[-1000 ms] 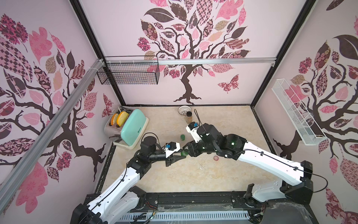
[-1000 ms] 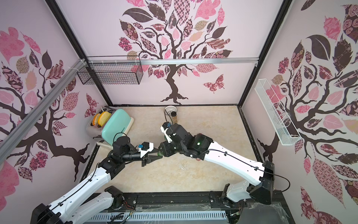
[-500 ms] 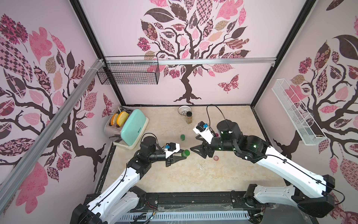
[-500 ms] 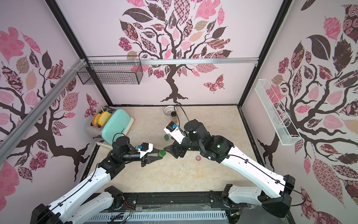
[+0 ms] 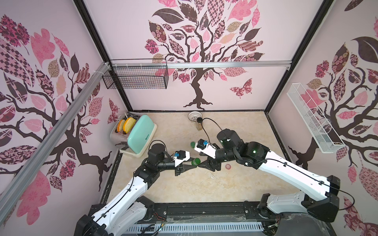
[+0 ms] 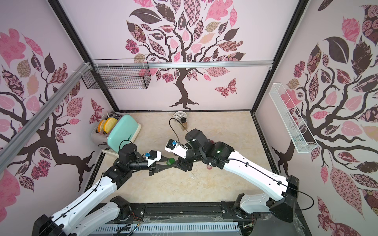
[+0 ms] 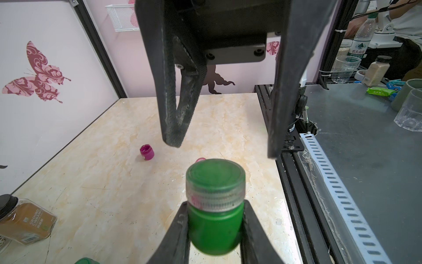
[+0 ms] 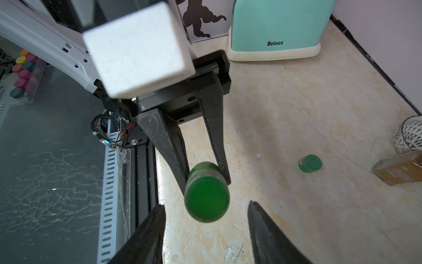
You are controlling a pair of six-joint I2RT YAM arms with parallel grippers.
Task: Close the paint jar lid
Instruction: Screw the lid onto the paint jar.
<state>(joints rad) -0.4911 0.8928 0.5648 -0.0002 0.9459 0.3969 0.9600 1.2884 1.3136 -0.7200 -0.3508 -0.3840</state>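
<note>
My left gripper point(image 7: 215, 205) is shut on the body of a green paint jar point(image 7: 214, 228), held above the table near its middle. A clear-rimmed green lid point(image 7: 215, 182) sits on the jar's mouth and faces my right gripper point(image 8: 205, 205). The right gripper stands open with the lid between its fingers point(image 7: 171, 128). In both top views the jar point(image 5: 196, 161) point(image 6: 170, 161) hangs between the left gripper point(image 5: 194, 165) and the right gripper point(image 5: 202, 163), whose tips nearly meet.
A second green jar point(image 5: 192, 144) stands behind the grippers. A pink lid point(image 5: 228, 167) and a magenta jar point(image 7: 146, 152) lie to the right. A cinnamon jar point(image 5: 199, 124) and a small white basket point(image 5: 195, 116) sit at the back. A mint toaster point(image 5: 140, 133) is at the left.
My right gripper left the jar's lid, drew back to the right, and has now come close to the lid again. The left gripper has kept the jar still.
</note>
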